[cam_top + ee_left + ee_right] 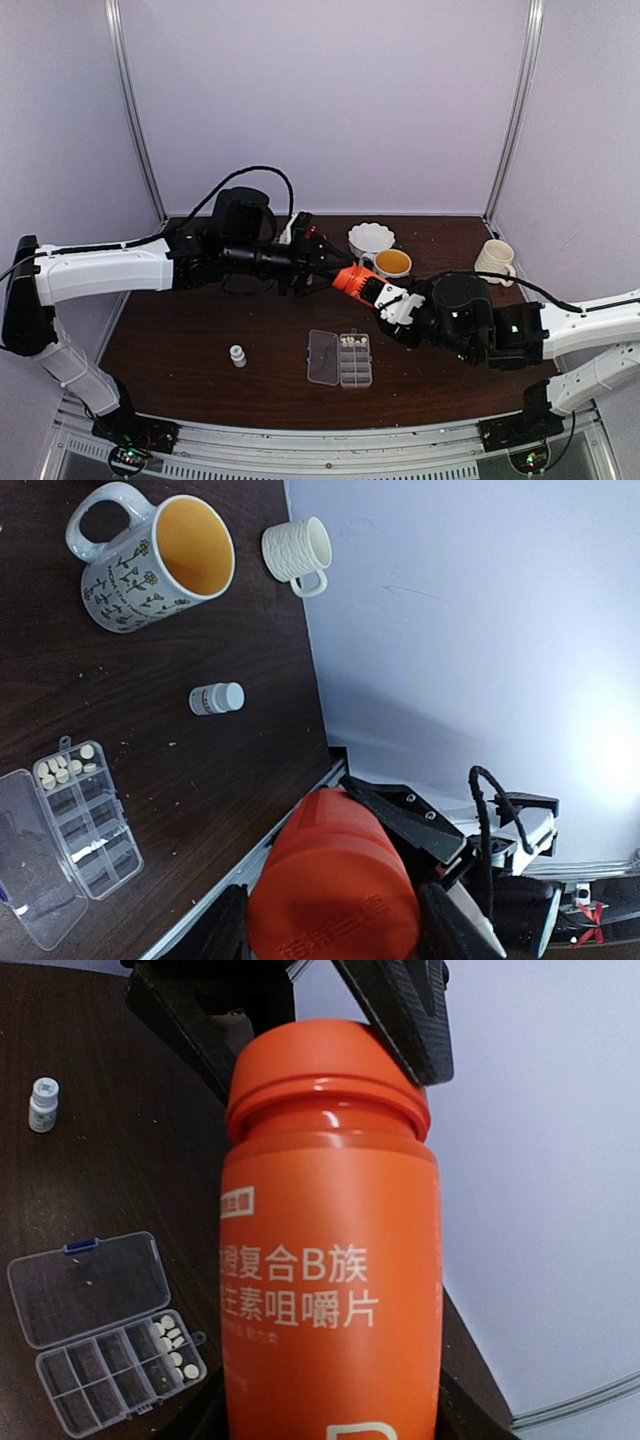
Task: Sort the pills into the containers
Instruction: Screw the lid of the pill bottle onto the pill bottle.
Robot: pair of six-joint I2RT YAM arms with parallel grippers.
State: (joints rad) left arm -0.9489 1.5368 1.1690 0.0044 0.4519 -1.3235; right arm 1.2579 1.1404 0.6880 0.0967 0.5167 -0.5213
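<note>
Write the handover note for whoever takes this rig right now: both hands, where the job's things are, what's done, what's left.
Left hand: shut on the cap of the orange bottle, which is held in the air above the table.
Right hand: shut on the same bottle's body.
Pill box: flat on the table in front of the arms, lid open.
Pills: a small cluster in the end cells; the other cells look bare.
Done: a few pills are in the box.
Left: the cap is on; probably twist it off, tip pills out, fill the remaining cells.
</note>
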